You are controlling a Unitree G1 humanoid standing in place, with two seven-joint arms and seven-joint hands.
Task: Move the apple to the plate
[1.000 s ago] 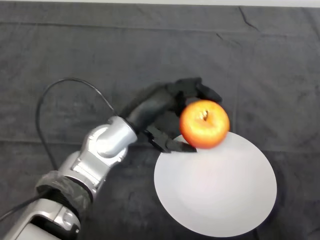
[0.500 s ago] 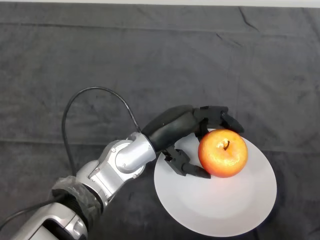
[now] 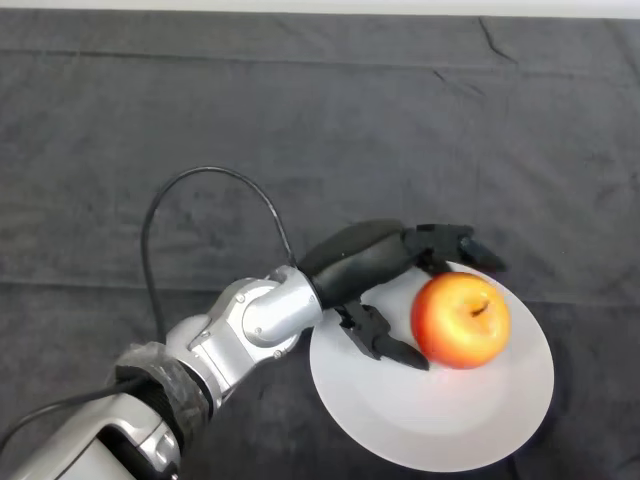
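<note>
Apple (image 3: 461,321): red-orange, stem dimple turned up and to the right, over the upper middle of the white plate (image 3: 440,420); its underside already rests on the plate.
Hand (image 3: 385,268): the left one, curled round the apple from its left side, fingers over the far edge and thumb below on the near left, but no longer grasping the fruit.
Step in hand: letting go, by my judgement.
How to do it well: keep fingers and thumb spread evenly so neither side nudges it; a round fruit on a smooth plate may roll, so draw the hand back to the left, away from it, without brushing it.
Desk (image 3: 300,120): under a dark, wrinkled cloth.
In the way: nothing visible near the plate or along the way back.
</note>
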